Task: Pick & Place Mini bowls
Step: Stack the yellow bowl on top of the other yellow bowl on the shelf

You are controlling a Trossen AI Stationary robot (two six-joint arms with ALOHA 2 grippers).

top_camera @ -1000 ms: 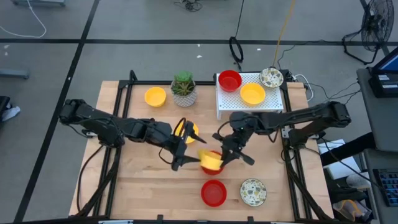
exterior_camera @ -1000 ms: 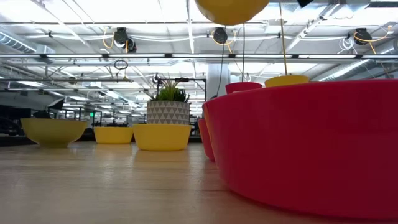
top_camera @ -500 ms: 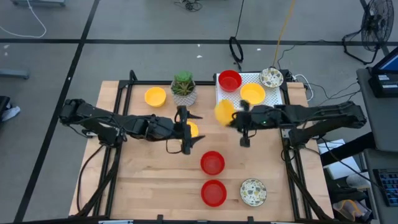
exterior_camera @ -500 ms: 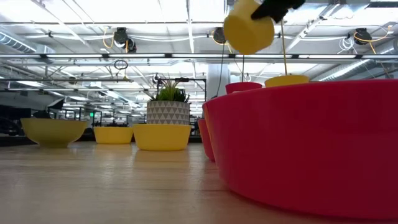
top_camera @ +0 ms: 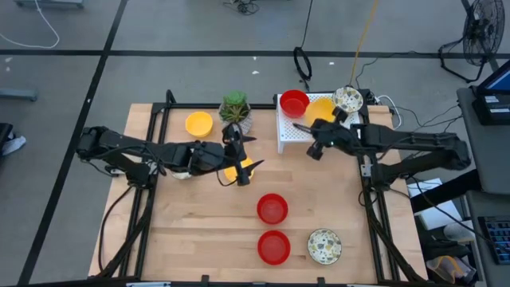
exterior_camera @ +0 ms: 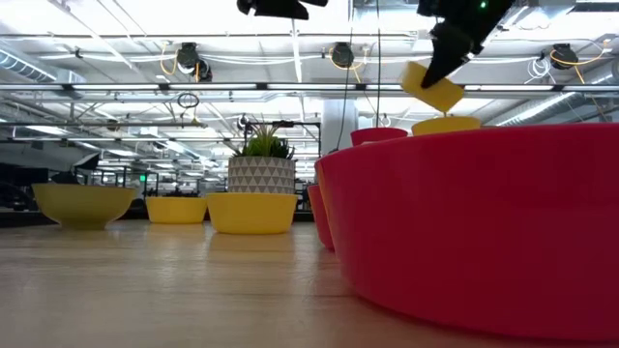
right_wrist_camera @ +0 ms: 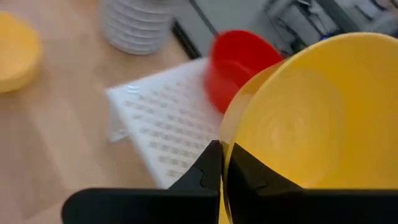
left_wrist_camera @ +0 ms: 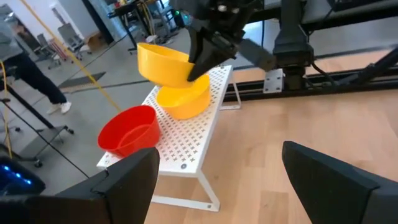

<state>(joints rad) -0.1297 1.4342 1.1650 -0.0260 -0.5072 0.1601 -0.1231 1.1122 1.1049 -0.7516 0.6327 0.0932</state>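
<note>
Toward the upper right of the high view, the right gripper (top_camera: 321, 134) has its dark fingers pressed together on the rim of a plain yellow round mini bowl (left_wrist_camera: 163, 64), pinching the wall edge-on. It holds the bowl tilted in the air just above a second plain yellow bowl (left_wrist_camera: 185, 101), which sits on the white perforated rectangular rack (left_wrist_camera: 186, 147) beside a plain red bowl (left_wrist_camera: 128, 130).

The left gripper (top_camera: 237, 157) waits at centre frame with its fingers spread wide and empty, over another yellow bowl (top_camera: 242, 168) on the pale wooden table (top_camera: 191, 231).

The bowl looks light, rigid and smooth-glazed or plastic (which of the two cannot be told). A thin rim pinch should carry it, though it may swing or slip round the contact. Nested into its twin, it would probably seat itself. The rim is the only sensible hold, as the body is too wide and round.
</note>
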